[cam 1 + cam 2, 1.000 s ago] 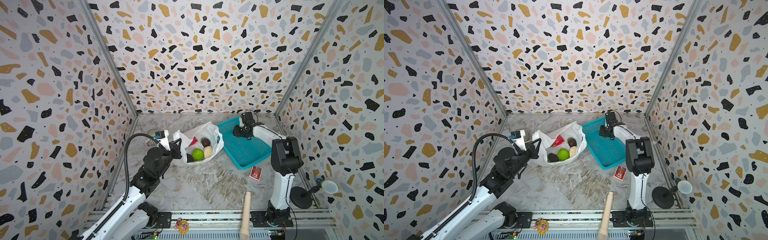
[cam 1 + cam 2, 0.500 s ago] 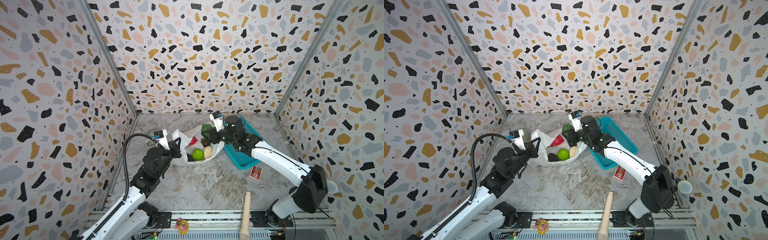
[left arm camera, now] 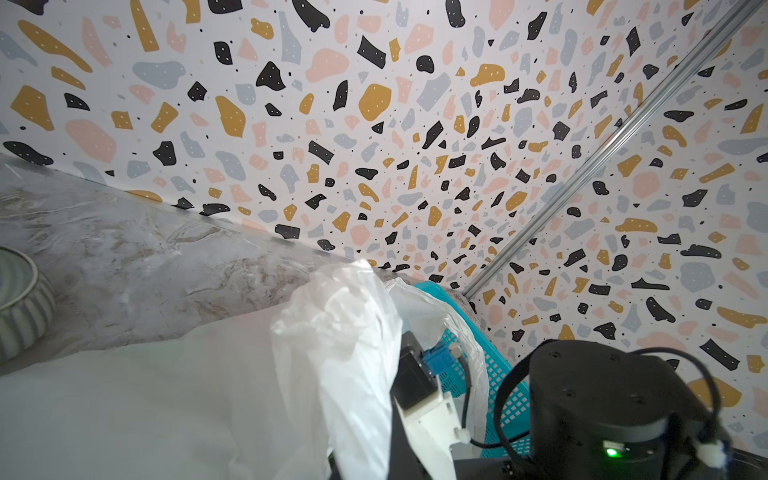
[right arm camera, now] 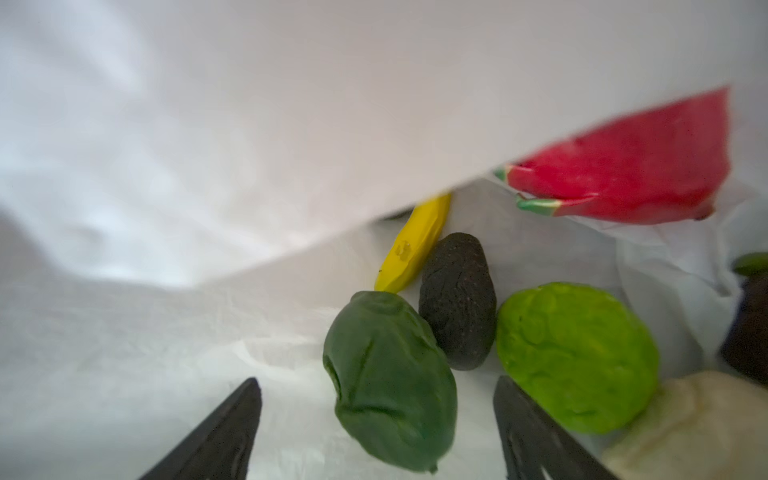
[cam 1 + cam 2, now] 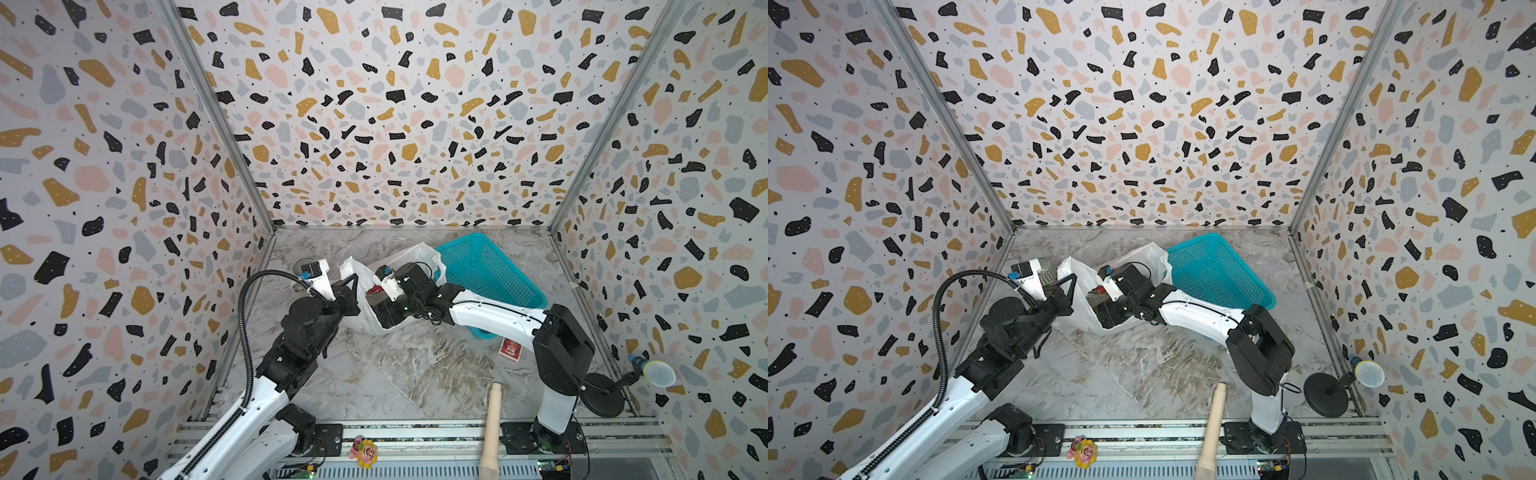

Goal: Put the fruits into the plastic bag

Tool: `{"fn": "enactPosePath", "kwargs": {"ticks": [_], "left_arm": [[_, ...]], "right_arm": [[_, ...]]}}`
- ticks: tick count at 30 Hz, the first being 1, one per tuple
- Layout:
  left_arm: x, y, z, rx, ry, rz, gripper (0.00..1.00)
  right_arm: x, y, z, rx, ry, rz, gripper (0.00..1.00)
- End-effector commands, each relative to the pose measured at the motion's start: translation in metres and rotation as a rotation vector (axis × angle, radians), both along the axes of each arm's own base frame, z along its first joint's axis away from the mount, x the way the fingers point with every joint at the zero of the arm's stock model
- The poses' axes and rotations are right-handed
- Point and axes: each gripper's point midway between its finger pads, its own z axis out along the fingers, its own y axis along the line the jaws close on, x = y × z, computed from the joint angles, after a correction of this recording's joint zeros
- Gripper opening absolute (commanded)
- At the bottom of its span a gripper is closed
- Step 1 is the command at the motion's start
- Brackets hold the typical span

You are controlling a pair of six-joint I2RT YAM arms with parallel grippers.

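The white plastic bag (image 5: 415, 254) (image 5: 1073, 272) lies open mid-table, beside the teal basket. My left gripper (image 5: 353, 287) (image 5: 1069, 286) is shut on the bag's left edge and holds it up; in the left wrist view the plastic bag (image 3: 332, 332) hides its jaws. My right gripper (image 5: 384, 316) (image 4: 376, 380) is inside the bag and open. A dark green fruit (image 4: 386, 382) sits loose between its fingers. Behind it lie a dark avocado (image 4: 457, 299), a lime-green bumpy ball (image 4: 577, 357), a red dragon fruit (image 4: 631, 166), a yellow fruit (image 4: 415, 245) and a cream lumpy piece (image 4: 698, 428).
The teal basket (image 5: 486, 270) stands tilted behind the right arm. A red card packet (image 5: 510, 348) lies by that arm's base. A wooden stick (image 5: 492, 428), a flower toy (image 5: 363, 448) and a microphone stand (image 5: 602, 390) sit along the front. A ribbed bowl (image 3: 20, 307) is at the far left.
My right arm swung from the basket over to the bag carrying a dark green fruit, reached inside and opened its jaws. The left arm kept its hold on the bag.
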Motion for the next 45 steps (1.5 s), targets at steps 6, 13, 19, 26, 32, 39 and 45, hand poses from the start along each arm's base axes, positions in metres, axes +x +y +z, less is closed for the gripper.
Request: {"fn": "enactPosePath", "kwargs": {"ticks": [6,13,19,26,32,39,45], "left_arm": [[-0.002,0.001,0.008,-0.020,-0.030,0.005,0.00],[-0.003,0.002,0.004,-0.027,-0.025,0.008,0.00],[-0.005,0.003,-0.001,-0.038,-0.019,0.005,0.00],[-0.006,0.004,0.000,-0.040,-0.024,0.010,0.00],[-0.006,0.006,0.000,-0.035,-0.023,0.017,0.00],[-0.007,0.007,0.004,-0.032,-0.031,0.025,0.00],[-0.014,-0.017,0.040,0.009,-0.115,-0.121,0.00]], "right_arm": [[0.039,-0.070,0.101,-0.012,-0.326,-0.252,0.91],[0.080,-0.157,0.096,-0.098,-0.301,-0.565,0.94],[0.086,-0.169,0.052,-0.033,-0.094,-0.514,0.87],[0.074,-0.146,0.031,0.075,-0.007,-0.402,0.53],[0.072,-0.132,0.038,0.147,0.010,-0.348,0.10],[0.086,-0.111,0.134,0.271,-0.164,-0.242,0.00],[0.090,-0.102,0.251,0.410,-0.365,-0.169,0.00]]}}
